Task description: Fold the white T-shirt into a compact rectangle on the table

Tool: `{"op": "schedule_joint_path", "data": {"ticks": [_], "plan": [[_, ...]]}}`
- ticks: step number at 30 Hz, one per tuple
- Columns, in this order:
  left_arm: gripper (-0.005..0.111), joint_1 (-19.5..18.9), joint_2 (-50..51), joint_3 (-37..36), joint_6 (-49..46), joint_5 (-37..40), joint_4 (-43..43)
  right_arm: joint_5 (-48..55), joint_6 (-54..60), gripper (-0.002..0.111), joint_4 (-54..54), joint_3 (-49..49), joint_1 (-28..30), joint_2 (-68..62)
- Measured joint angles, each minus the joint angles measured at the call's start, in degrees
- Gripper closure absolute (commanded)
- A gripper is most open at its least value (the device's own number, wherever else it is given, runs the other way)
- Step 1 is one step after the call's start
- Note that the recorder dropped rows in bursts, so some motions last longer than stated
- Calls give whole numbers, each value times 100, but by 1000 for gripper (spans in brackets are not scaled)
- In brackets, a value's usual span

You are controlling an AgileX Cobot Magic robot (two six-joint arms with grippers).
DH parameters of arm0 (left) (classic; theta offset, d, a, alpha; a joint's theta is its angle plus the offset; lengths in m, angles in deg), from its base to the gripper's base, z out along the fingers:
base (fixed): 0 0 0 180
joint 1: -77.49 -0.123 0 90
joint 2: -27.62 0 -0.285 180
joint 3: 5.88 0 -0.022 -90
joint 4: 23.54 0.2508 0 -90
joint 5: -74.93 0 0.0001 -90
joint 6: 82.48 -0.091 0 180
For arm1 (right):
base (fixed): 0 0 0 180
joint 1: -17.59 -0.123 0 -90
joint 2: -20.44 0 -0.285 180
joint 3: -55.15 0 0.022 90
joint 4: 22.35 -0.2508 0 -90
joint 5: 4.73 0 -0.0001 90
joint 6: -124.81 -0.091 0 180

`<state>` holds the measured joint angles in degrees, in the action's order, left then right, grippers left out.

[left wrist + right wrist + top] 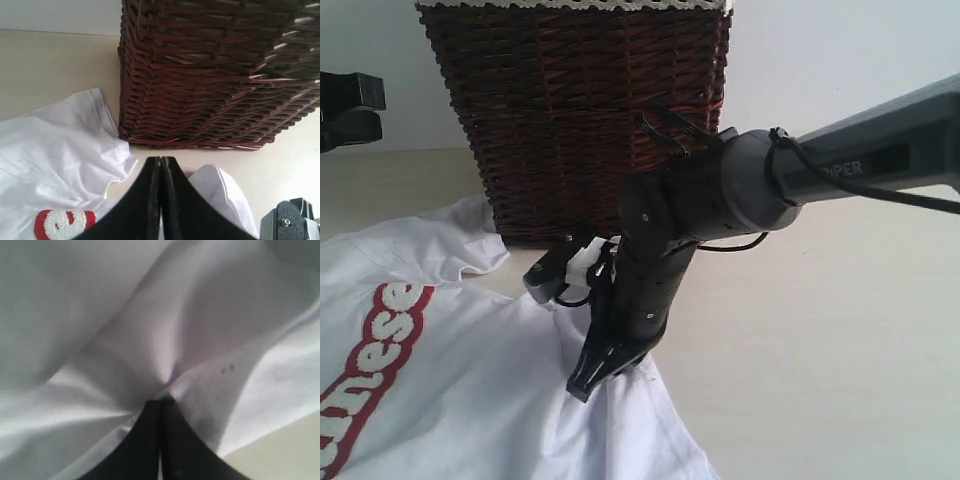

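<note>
The white T-shirt (pixel 470 380) lies spread on the table (pixel 820 330) at the lower left, with its red-edged letters (pixel 380 340) showing. My right gripper (pixel 582 385) points down at the shirt's right edge and is shut on a pinch of cloth, which rises in a small peak to its tips. In the right wrist view, folds of the T-shirt (pixel 200 315) run out from the shut right gripper (pixel 161 401). My left gripper (pixel 161 159) is shut with nothing in it. It hangs over the table (pixel 50 65) near the T-shirt (pixel 55 150) and one letter (pixel 62 223).
A dark brown wicker basket (pixel 580 110) with a white lace rim stands at the back, right behind the shirt's sleeve; it fills much of the left wrist view as the basket (pixel 210 75). A black arm part (pixel 350 110) shows at the far left edge.
</note>
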<state>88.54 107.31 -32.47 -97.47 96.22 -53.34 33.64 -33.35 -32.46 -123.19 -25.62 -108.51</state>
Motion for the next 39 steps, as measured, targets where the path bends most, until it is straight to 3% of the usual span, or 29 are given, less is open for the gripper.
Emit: {"op": "schedule_joint_path", "data": {"ticks": [8,13,19,28,31,34,39], "plan": [[107,0,88,0,-102,0,-9,656,-1304,108,1561,263,88,412],[107,0,99,0,-102,0,-33,647,-2149,108,2298,860,461,451],[107,0,99,0,-102,2,-78,501,-2032,108,1696,1047,542,770],[107,0,99,0,-249,46,-231,88,-614,108,-203,1061,-164,1399],[107,0,99,0,-262,119,-231,36,-857,108,-62,1061,-222,1040],[107,0,108,0,-273,213,-239,43,-2054,108,1130,1020,-222,587],[107,0,390,-108,-341,320,-239,79,-2632,108,1759,1008,-222,576]]}}
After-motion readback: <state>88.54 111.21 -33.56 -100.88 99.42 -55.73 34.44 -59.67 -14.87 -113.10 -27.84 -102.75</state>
